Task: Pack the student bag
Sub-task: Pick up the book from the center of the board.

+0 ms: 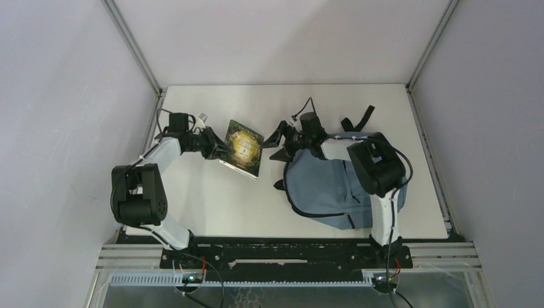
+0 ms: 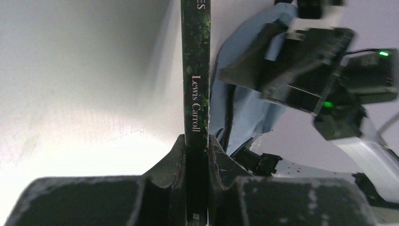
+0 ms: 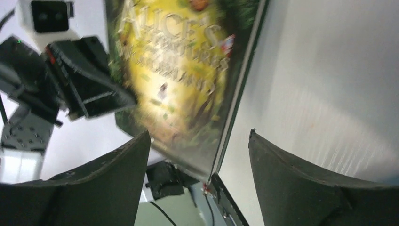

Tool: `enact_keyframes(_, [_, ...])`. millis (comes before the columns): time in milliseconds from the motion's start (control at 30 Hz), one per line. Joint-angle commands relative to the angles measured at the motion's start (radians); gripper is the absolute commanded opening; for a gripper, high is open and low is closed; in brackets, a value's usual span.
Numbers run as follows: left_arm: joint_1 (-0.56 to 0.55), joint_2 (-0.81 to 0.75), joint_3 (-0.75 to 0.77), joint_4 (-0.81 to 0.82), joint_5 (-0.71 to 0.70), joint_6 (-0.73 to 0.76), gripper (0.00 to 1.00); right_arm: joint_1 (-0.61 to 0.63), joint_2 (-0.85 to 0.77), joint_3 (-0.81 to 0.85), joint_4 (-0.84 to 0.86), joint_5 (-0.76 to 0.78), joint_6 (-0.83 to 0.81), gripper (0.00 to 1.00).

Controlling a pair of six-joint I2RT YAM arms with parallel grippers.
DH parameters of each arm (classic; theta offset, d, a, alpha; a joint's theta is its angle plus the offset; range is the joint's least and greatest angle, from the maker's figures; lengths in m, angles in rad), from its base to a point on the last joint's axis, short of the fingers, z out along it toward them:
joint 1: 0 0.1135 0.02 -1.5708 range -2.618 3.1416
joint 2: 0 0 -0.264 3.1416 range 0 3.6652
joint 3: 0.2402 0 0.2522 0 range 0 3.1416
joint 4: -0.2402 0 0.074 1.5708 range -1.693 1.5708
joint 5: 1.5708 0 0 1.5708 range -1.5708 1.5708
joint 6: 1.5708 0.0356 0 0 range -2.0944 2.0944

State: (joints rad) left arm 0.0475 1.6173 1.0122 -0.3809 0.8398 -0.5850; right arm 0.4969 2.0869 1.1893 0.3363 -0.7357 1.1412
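Clad in white shells between bulky black joint housings, left arm (image 1: 138,196) and right arm (image 1: 380,168) alike. Strung with thin black cables (image 1: 408,170). Tipped with matte black fingers (image 2: 175,159), scuffed pale along the edges. Dotted with small green lamps (image 2: 384,53) at one wrist.

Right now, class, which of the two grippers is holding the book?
The left gripper: it is clamped on the book at its spine, while the right gripper stands open.

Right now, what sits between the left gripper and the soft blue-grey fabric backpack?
The green and yellow Alice book, pinched at its edge by the left gripper, then the open right gripper just before the backpack. The top view shows it.
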Motion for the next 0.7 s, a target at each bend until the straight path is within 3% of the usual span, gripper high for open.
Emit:
enact_keyframes(0, [0.000, -0.106, 0.107, -0.152, -0.021, 0.119, 0.00, -0.044, -0.243, 0.021, -0.193, 0.042, -0.280, 0.86])
enact_keyframes(200, [-0.029, -0.208, 0.143, -0.159, 0.151, 0.245, 0.00, -0.129, -0.415, 0.047, -0.398, -0.053, -0.557, 0.87])
enact_keyframes(333, [-0.114, -0.231, 0.175, -0.177, 0.264, 0.323, 0.00, -0.178, -0.484, 0.055, -0.398, -0.198, -0.619, 0.89])
enact_keyframes(500, [-0.274, -0.306, 0.198, -0.191, 0.295, 0.386, 0.00, -0.197, -0.539, 0.119, -0.545, -0.228, -0.714, 0.92])
enact_keyframes(667, [-0.320, -0.373, 0.213, -0.192, 0.363, 0.421, 0.00, -0.207, -0.547, 0.140, -0.664, -0.314, -0.817, 0.97])
